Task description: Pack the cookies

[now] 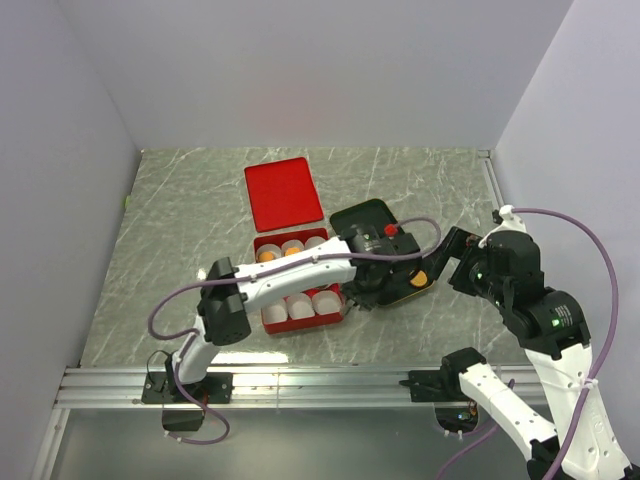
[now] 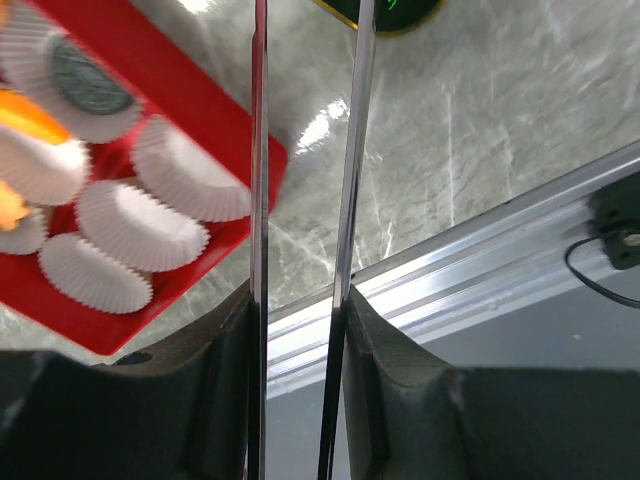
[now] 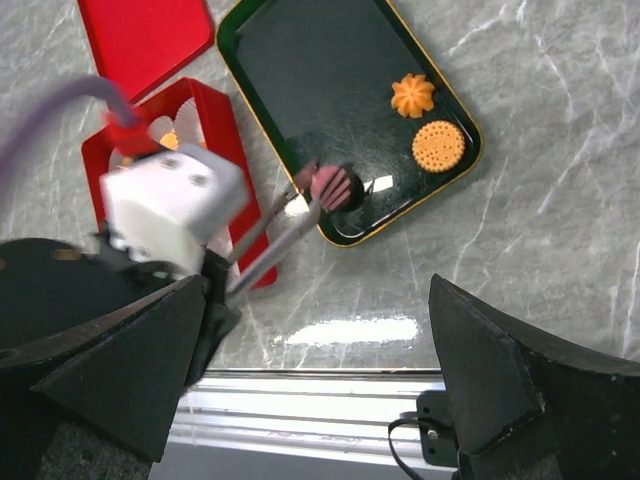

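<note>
The left end effector [image 3: 308, 197] reaches across the red box [image 3: 215, 112], and its thin fingers pinch the pink cookie [image 3: 337, 187] at the near edge of the tray [image 3: 300, 80]. A flower-shaped orange cookie [image 3: 413, 95] and a round orange cookie [image 3: 438, 146] lie in the tray's right corner, well apart from that end effector. The right end effector [image 3: 315, 300] hangs spread wide and empty over the table [image 3: 560, 210], just on the right side of the tray. Left of the tray, more orange cookies [image 1: 268, 255] sit in paper cups [image 2: 140, 225].
</note>
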